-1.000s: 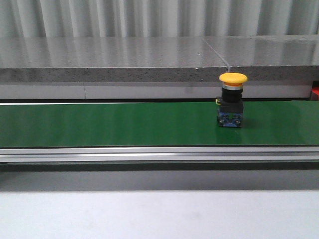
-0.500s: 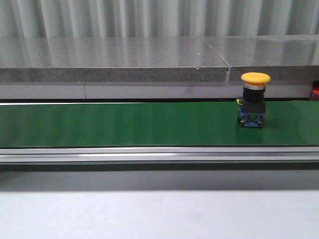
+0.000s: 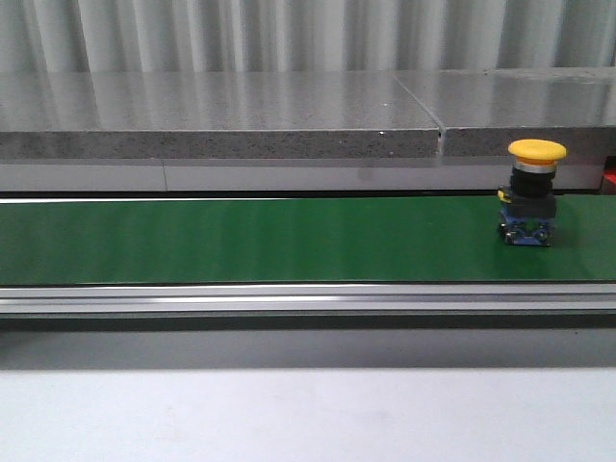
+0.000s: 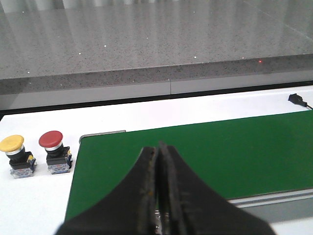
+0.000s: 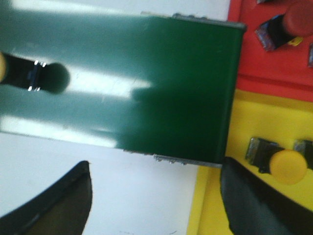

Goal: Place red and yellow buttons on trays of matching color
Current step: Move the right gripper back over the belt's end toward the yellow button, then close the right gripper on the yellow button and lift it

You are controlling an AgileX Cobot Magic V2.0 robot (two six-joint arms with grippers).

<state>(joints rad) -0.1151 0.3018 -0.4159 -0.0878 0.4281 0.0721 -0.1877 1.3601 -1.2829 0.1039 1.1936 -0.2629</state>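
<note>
A yellow button [image 3: 535, 192] stands upright on the green belt [image 3: 241, 241], near its right end; the right wrist view catches its dark body [image 5: 24, 73] at the frame edge. My right gripper [image 5: 155, 181] hangs open over the white table beside the belt end and the yellow tray [image 5: 254, 122], which holds a yellow button [image 5: 281, 164]. A red button [image 5: 288, 24] lies on the red tray [image 5: 254, 63]. My left gripper [image 4: 159, 149] is shut and empty over the belt's other end. A yellow button [image 4: 14, 154] and a red button [image 4: 54, 152] stand on the white table there.
A grey stone ledge [image 3: 221, 115] runs behind the belt. An aluminium rail [image 3: 289, 298] borders the belt's near side, with white table [image 3: 289, 414] in front. A second dark button body [image 5: 305, 147] lies at the yellow tray's edge.
The yellow button has ridden the belt to the right, from mid-right to near the right edge of the front view. No arm shows in that view.
</note>
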